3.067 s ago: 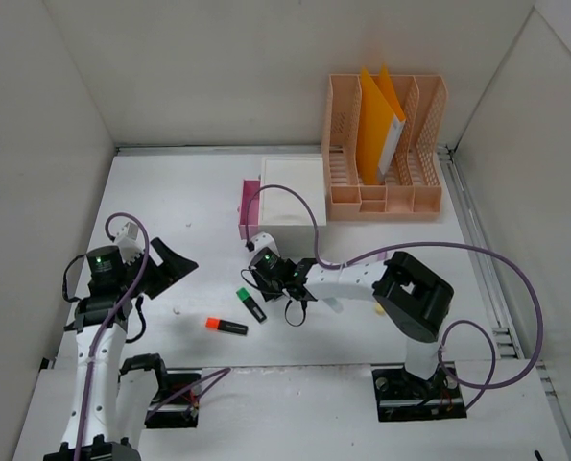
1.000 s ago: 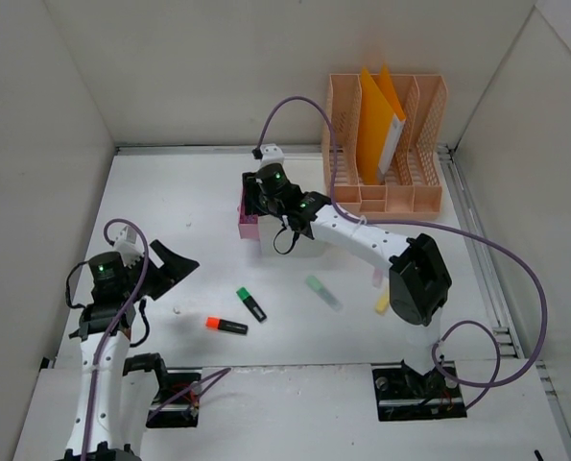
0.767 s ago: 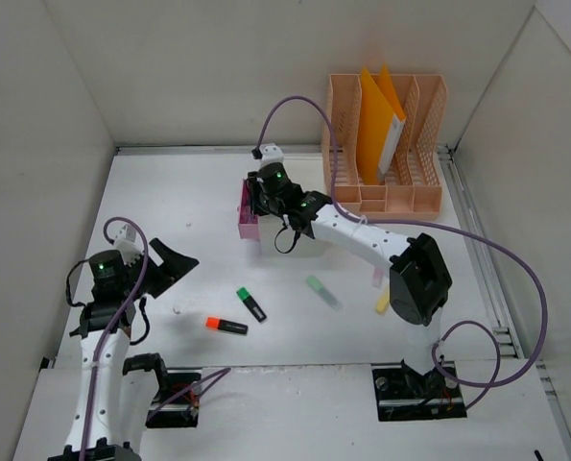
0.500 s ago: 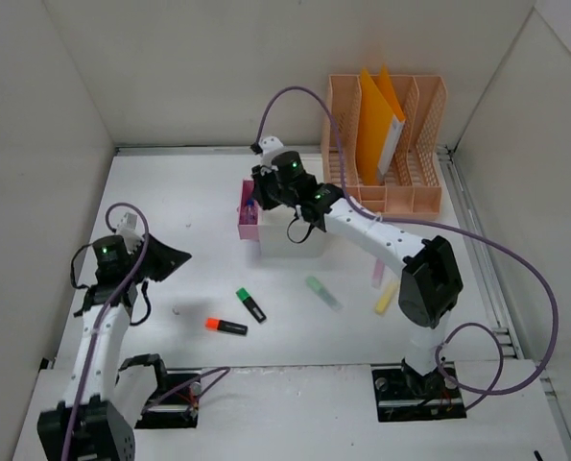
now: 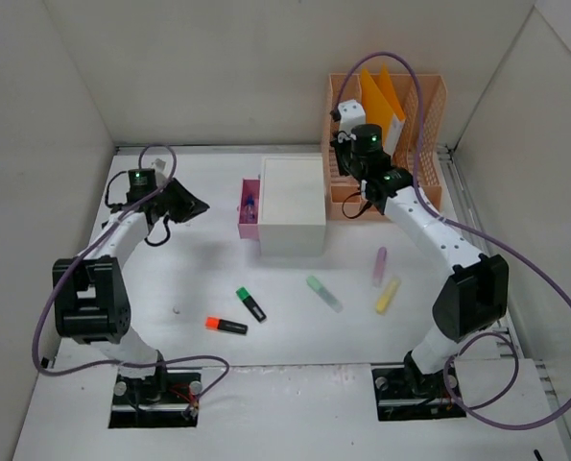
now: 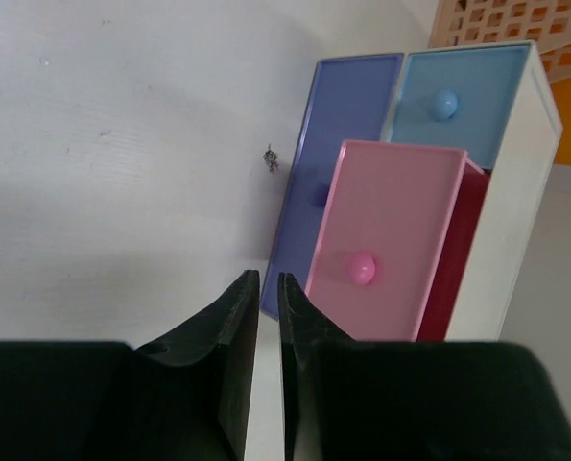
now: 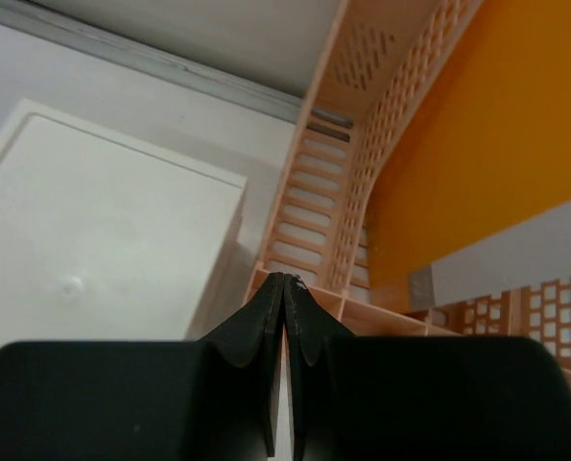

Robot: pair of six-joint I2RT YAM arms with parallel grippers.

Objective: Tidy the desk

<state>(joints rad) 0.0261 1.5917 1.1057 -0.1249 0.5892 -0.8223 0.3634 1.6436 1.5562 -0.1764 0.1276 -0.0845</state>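
Observation:
On the white desk (image 5: 189, 269) stands a white drawer box (image 5: 293, 204) whose pink drawer (image 5: 249, 208) is pulled out to the left. My left gripper (image 5: 201, 205) hovers left of that drawer and points at it, its jaws almost together with nothing between them. The left wrist view has the pink drawer (image 6: 391, 240), a purple drawer (image 6: 333, 173) and a blue drawer (image 6: 458, 106) just beyond my left gripper (image 6: 268, 279). My right gripper (image 7: 285, 279) is shut and empty at the front of the peach organizer (image 5: 429, 144), right of the box.
Loose highlighters lie on the desk: green (image 5: 250, 304), orange (image 5: 226, 327), pale green (image 5: 323, 293), pink (image 5: 379, 266) and yellow (image 5: 388, 295). An orange folder (image 5: 376, 106) stands in the organizer. White walls enclose the desk on three sides.
My left arm swung from the front left up to the back left and its jaws closed. My right gripper left the pink drawer, moved right to the organizer and shut.

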